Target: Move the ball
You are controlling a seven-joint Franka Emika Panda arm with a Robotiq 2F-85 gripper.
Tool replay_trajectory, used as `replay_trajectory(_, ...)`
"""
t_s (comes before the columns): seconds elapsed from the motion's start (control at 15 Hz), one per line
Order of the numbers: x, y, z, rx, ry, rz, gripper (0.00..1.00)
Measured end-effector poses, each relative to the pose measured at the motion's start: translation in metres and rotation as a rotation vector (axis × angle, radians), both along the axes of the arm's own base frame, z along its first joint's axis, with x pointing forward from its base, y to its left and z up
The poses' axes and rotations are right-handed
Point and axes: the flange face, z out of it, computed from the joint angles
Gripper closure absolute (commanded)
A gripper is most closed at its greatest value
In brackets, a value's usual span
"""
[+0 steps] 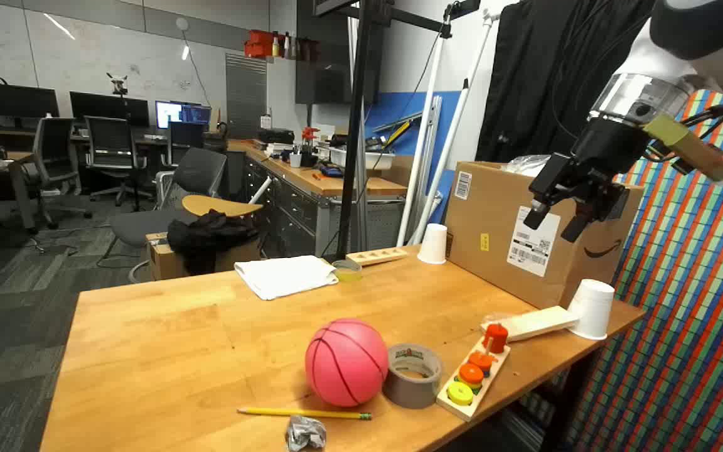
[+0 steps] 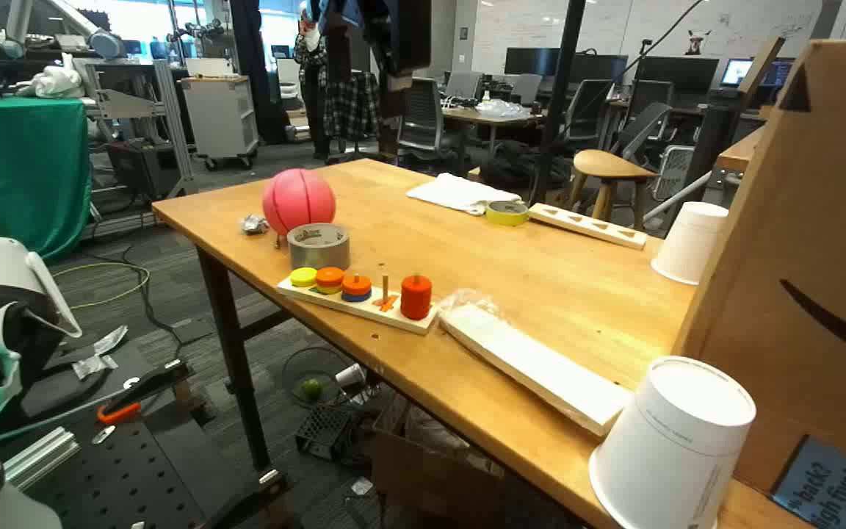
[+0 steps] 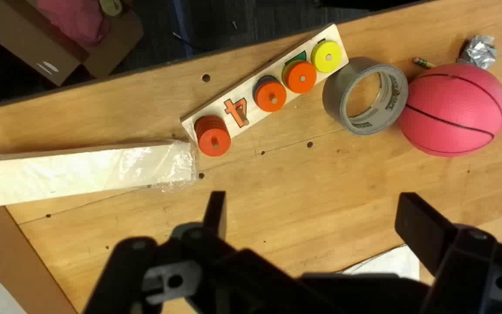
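Wrist view: ball [image 3: 453, 111] inside table edge [image 3: 146, 73]

Beyond my black gripper [image 3: 311, 213], I note a pink ball [image 1: 347, 362] with dark seams, grey tape roll [image 1: 408, 393], yellow pencil [image 1: 302, 412].

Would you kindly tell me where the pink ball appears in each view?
In an exterior view, the ball is low, near the middle.
In an exterior view, the ball is left of centre, upper half.
In the wrist view, the ball is at upper right.
Shared landmark: the grey tape roll, next to it in all three.
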Motion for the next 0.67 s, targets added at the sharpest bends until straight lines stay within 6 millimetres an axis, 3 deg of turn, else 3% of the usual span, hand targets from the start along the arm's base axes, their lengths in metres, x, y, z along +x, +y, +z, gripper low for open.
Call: replay_trajectory(0.67,-0.0001,-0.0012,0.0082,-0.003,-0.018,-0.002,0.0)
